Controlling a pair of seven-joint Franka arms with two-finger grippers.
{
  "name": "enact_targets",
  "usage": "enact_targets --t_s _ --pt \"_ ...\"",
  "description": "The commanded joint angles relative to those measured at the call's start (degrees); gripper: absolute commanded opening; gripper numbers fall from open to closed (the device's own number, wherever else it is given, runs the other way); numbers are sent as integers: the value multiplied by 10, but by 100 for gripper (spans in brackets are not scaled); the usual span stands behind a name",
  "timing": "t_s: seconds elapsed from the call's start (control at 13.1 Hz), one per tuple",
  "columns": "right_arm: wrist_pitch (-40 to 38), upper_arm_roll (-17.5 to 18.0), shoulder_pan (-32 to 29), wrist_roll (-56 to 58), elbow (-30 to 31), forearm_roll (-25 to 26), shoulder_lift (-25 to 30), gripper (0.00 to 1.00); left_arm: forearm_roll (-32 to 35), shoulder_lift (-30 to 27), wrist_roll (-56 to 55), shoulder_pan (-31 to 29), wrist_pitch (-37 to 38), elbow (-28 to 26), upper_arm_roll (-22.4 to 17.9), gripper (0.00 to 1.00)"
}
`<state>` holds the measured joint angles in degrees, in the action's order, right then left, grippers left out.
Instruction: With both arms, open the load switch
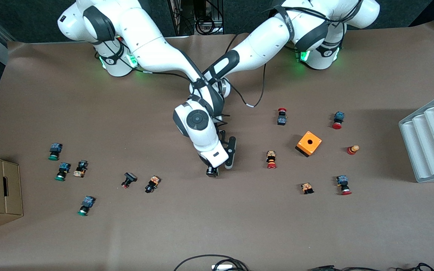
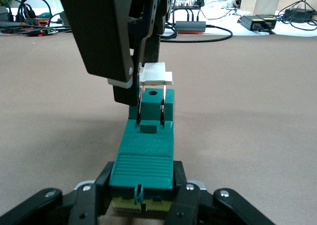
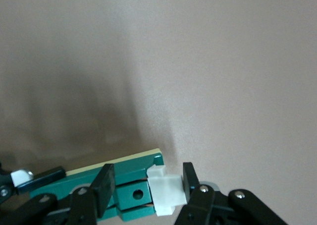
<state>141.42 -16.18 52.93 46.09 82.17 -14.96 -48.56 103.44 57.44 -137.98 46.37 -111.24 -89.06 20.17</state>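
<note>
Both grippers engaged: left gripper [image 2: 143, 205] clamps the load switch [image 2: 144, 155] body, right gripper [image 3: 148, 188] pinches its white slider [image 3: 166, 189], raised at 12 o'clock; full opening remains.

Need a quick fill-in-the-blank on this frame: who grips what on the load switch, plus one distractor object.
1. The left gripper is shut on the ____ body of the load switch.
2. The right gripper has its fingers on either side of the ____ sliding piece.
3. The cube box with a hole on top is ____.

Missing words: green; white; orange
</note>
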Motion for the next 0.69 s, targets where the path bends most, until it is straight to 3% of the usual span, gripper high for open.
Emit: enact_targets --t_s 0.0,0.61 --pt "-11 -4 5 1 35 -17 17 62 4 8 -11 16 3 8 -3 46" --pt "-31 -4 6 1 36 -17 23 61 4 8 -11 16 4 8 -3 46"
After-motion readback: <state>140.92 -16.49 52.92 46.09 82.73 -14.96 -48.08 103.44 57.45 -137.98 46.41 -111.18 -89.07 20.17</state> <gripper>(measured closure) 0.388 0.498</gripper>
